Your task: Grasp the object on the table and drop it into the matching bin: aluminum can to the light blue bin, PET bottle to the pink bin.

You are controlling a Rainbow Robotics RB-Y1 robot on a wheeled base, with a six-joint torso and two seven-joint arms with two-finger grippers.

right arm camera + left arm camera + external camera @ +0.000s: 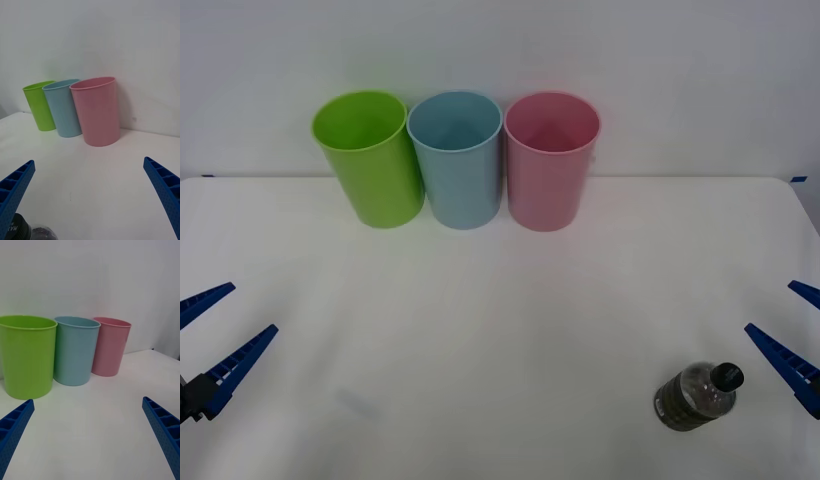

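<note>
The PET bottle (698, 393), small and clear with dark contents and a black cap, stands upright on the white table (500, 350) at the front right. My right gripper (770, 306) hangs open just right of it, well above the tabletop. In the right wrist view the bottle (33, 230) shows beside one finger of the open right gripper (89, 161). The pink bin (551, 160) stands at the back, right of the light blue bin (457, 160). My left gripper (252, 309) is open at the front left, holding nothing.
A lime green bin (370, 160) stands left of the light blue one; the three bins touch in a row near the table's far edge by a white wall. The left wrist view shows the green bin (26, 356), blue bin (75, 350) and pink bin (110, 347).
</note>
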